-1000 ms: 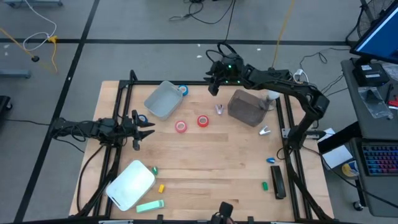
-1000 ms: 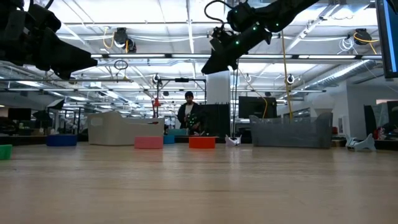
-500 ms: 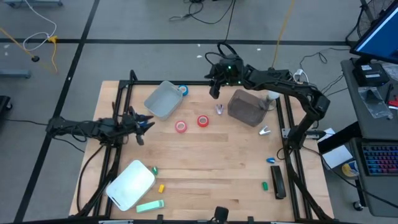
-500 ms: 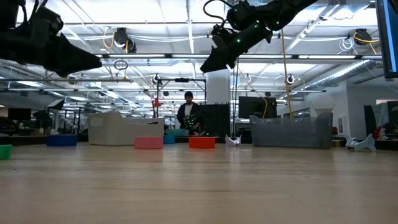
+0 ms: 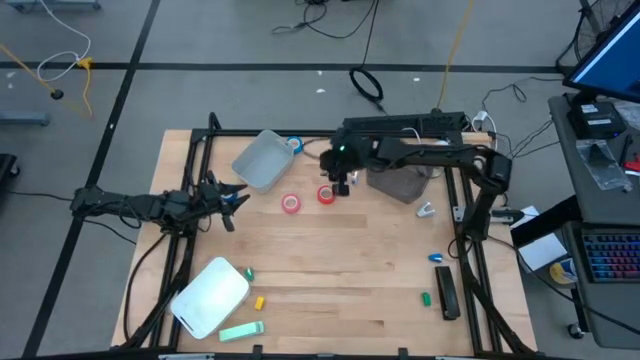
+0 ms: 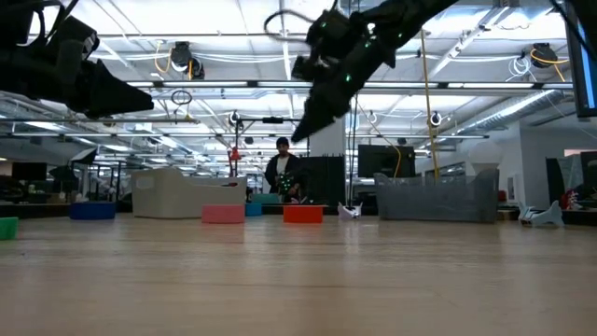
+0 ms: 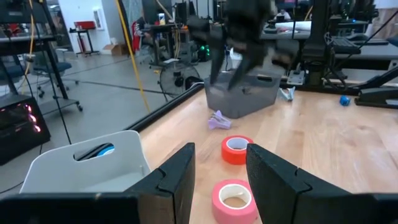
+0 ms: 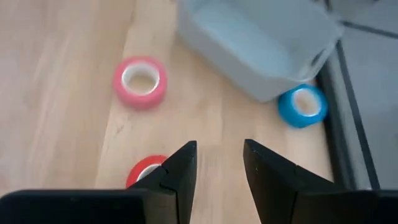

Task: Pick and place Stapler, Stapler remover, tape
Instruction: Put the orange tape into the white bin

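Observation:
My right gripper (image 5: 338,186) hangs open above the table, tilted down, just beside a red tape roll (image 5: 325,194); its wrist view shows that roll (image 8: 144,171) half hidden behind one finger. A pink tape roll (image 5: 291,204) lies flat to the left. A blue tape roll (image 8: 303,106) lies by the light grey bin (image 5: 262,160). My left gripper (image 5: 232,198) waits open and level at the table's left edge. A purple stapler remover (image 7: 217,120) lies by the dark grey bin (image 5: 400,172). The black stapler (image 5: 447,293) lies near the right front.
A white bin (image 5: 210,295) stands at the front left with small green and yellow pieces beside it. A silvery claw-like piece (image 5: 426,210) and a small blue piece (image 5: 437,257) lie at the right. A black frame (image 5: 205,150) borders the table. A person stands far behind.
My right gripper has swung from the table's far edge toward its middle and come down, rolling and tipping, and now hangs by the red tape roll. My left gripper has turned a little in place. Nothing on the table has moved.

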`<control>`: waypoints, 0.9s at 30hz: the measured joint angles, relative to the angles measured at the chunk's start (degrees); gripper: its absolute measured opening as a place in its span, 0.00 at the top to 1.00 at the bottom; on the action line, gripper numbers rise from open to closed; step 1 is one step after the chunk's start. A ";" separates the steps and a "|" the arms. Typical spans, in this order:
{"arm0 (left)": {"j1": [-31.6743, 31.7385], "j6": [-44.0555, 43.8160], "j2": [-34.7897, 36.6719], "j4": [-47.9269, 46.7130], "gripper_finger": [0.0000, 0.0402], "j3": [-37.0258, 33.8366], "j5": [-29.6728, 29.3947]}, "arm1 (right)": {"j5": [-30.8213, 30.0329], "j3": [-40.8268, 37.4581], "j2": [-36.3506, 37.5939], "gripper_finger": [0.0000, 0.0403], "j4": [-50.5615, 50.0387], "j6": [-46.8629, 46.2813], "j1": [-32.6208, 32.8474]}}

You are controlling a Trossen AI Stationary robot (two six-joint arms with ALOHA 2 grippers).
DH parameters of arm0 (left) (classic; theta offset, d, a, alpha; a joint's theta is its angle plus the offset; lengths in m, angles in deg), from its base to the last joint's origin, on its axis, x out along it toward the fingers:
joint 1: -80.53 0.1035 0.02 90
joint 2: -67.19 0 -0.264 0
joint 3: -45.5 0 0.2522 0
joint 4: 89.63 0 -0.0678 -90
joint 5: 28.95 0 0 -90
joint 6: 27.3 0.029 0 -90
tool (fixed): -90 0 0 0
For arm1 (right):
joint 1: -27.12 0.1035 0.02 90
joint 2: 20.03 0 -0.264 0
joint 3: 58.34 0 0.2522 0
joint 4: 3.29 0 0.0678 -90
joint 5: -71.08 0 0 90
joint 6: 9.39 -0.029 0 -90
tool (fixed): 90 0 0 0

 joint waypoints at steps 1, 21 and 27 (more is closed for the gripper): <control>0.00 -0.01 0.00 0.03 0.64 0.01 0.00 | -1.80 -0.01 -1.27 0.69 -0.69 0.72 0.34; 0.00 0.04 0.00 0.08 0.64 0.04 0.66 | -4.48 -1.52 -6.50 0.47 -5.96 6.69 4.44; 0.00 -0.11 0.00 0.08 0.64 0.07 0.72 | -2.63 -1.60 -8.72 0.49 -4.87 6.85 5.69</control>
